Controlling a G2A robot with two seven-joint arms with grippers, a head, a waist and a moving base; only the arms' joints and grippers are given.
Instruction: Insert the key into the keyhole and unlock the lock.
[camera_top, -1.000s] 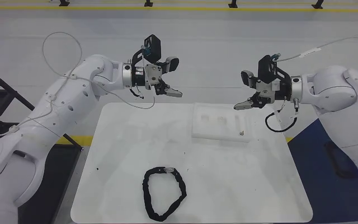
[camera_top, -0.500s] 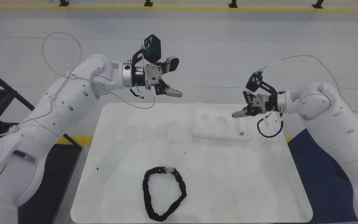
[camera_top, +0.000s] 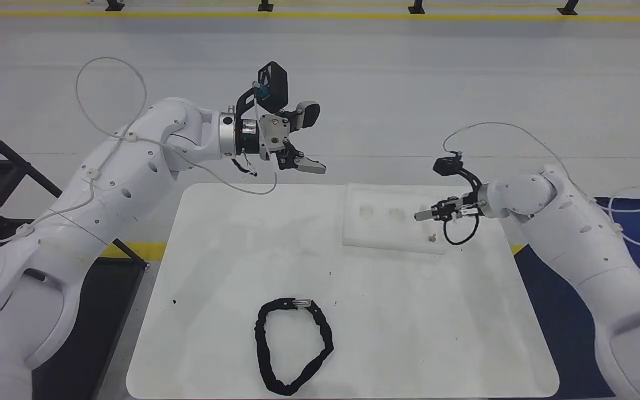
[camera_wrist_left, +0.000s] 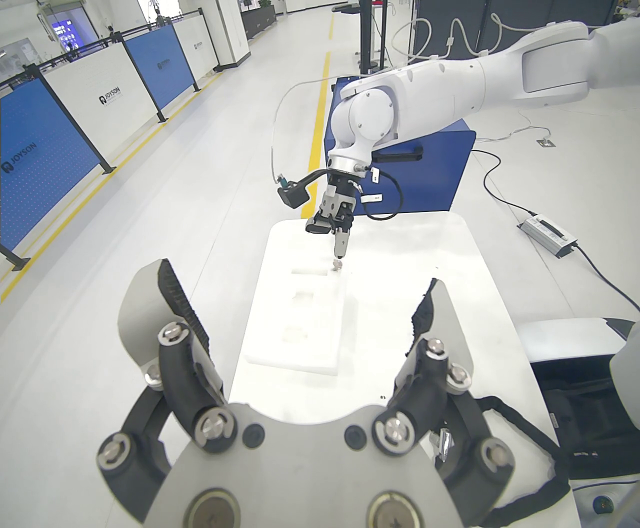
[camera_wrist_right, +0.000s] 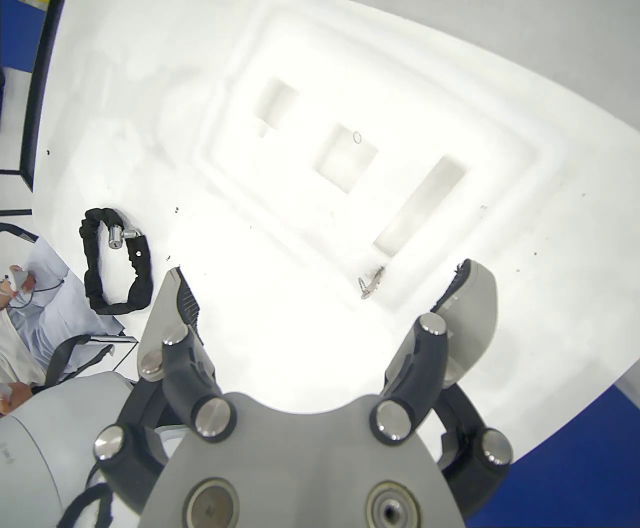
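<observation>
table (camera_top: 400, 330): white with rounded corners; everything you need sits on it.
foam tray (camera_top: 390, 247): white block at the far middle of the table, with three recesses, two small square ones and one long slot.
chain lock (camera_top: 262, 350): black fabric-sleeved chain closed in a loop, flat on the near part of the table and well apart from the tray. Its silver lock barrel (camera_wrist_right: 116, 236) joins the two ends on the side facing the tray. You can see the round end face in the right wrist view.
left claw (camera_wrist_left: 300, 295): yours is spread wide and holds nothing. It hangs past the far left edge of the table, off the tray.
right claw (camera_wrist_right: 320, 290): spread wide, nothing between the fingers. It's over the tray's right end, well above the key and not touching it.
key (camera_wrist_right: 370, 285): small, silver, thin shaft with a ring head. It's on the foam just beside the end of the long slot. You can't tell from these views whether it stands or leans.
</observation>
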